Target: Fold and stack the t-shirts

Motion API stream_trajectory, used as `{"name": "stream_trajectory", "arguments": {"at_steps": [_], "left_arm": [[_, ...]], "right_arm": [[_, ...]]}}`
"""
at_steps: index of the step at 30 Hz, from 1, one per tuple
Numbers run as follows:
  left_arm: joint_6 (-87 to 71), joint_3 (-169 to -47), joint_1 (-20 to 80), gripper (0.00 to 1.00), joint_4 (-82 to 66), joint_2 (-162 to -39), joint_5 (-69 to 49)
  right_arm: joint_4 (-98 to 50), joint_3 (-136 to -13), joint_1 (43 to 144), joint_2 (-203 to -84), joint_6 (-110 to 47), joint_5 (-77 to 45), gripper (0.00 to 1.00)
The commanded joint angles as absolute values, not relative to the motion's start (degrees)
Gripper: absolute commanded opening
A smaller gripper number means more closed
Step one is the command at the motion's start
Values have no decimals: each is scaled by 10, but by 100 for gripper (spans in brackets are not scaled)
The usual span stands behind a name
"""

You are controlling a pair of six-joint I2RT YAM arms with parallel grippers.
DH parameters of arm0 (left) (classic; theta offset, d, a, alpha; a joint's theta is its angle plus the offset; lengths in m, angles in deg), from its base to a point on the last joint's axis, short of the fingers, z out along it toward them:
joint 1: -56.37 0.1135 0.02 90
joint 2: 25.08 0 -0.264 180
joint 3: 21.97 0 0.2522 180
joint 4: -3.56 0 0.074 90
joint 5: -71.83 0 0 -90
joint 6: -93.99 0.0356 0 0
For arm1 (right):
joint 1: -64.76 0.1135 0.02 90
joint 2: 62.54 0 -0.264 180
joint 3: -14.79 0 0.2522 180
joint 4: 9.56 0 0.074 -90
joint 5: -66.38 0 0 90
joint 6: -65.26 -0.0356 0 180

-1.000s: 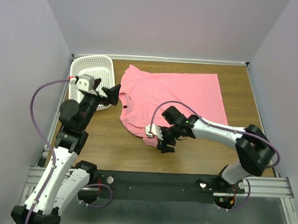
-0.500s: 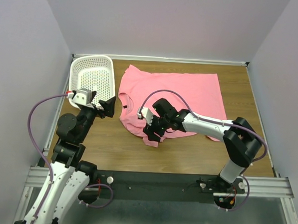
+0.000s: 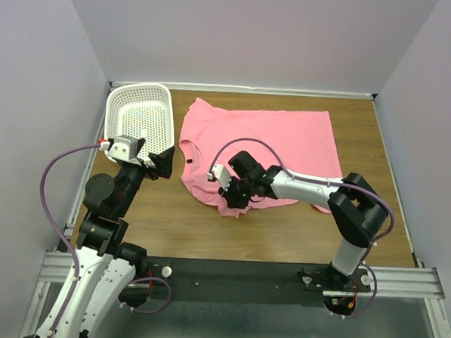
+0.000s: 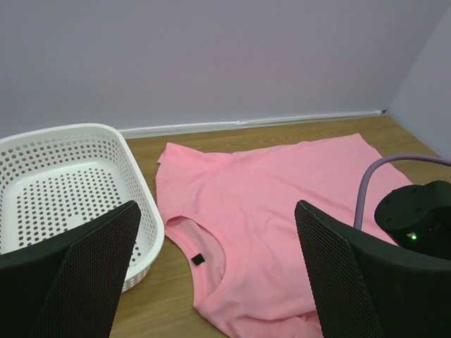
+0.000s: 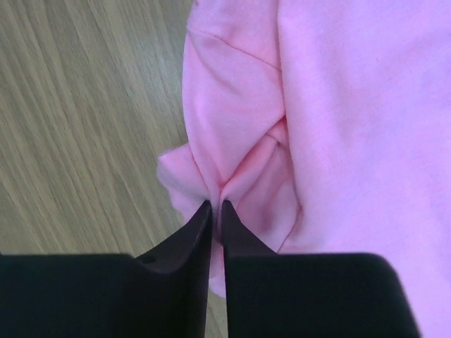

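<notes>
One salmon-pink t-shirt [image 3: 272, 141] lies spread on the wooden table, its collar with a dark label [image 4: 198, 259] toward the left. My right gripper [image 3: 233, 203] is down on the near sleeve, shut on a pinched fold of the t-shirt [image 5: 232, 169], the cloth bunching at its fingertips [image 5: 216, 205]. My left gripper [image 3: 164, 163] hovers above the table between the basket and the collar, open and empty. In the left wrist view its fingers [image 4: 77, 274] frame the t-shirt [image 4: 282, 204].
A white perforated basket [image 3: 141, 119] stands at the back left, next to the left gripper. The right arm [image 3: 315, 190] lies across the t-shirt's near edge. Purple walls close in the table at the back and sides.
The right gripper slid left onto the near sleeve and closed on a fold of it. The left arm drew back slightly toward its base, still open.
</notes>
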State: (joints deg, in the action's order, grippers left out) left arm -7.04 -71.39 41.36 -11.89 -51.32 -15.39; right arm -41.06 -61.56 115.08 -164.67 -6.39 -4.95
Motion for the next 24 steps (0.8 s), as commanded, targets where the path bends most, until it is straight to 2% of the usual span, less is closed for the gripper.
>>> {"name": "stream_trajectory", "arguments": {"at_steps": [1,2,5,12,14,16,21,24], "left_arm": [[-70,-716,418,98,-120,-507,-157],[-70,-715,417,98,-120,-507,-157],[-72,-715,417,98,-120,-507,-158],[-73,-715,417,98,-120,-507,-160],[-73,-714,417,98,-120,-508,-161],[-73,-715,417,98,-120,-508,-163],[-75,-713,417,98,-120,-507,-164],[-82,-714,417,98,-121,-511,-163]], "right_arm": [[-413,-640,1156,-1656,-58,-32,11],[-421,-644,1160,-1655,-52,-16,6],[-436,-653,1185,-1654,-28,15,1],[-534,-711,1300,-1670,89,98,3],[-581,-742,1326,-1703,130,113,36],[-634,-773,1355,-1729,162,132,52],[-647,-769,1347,-1709,153,152,60],[-641,-761,1276,-1664,118,147,60]]}}
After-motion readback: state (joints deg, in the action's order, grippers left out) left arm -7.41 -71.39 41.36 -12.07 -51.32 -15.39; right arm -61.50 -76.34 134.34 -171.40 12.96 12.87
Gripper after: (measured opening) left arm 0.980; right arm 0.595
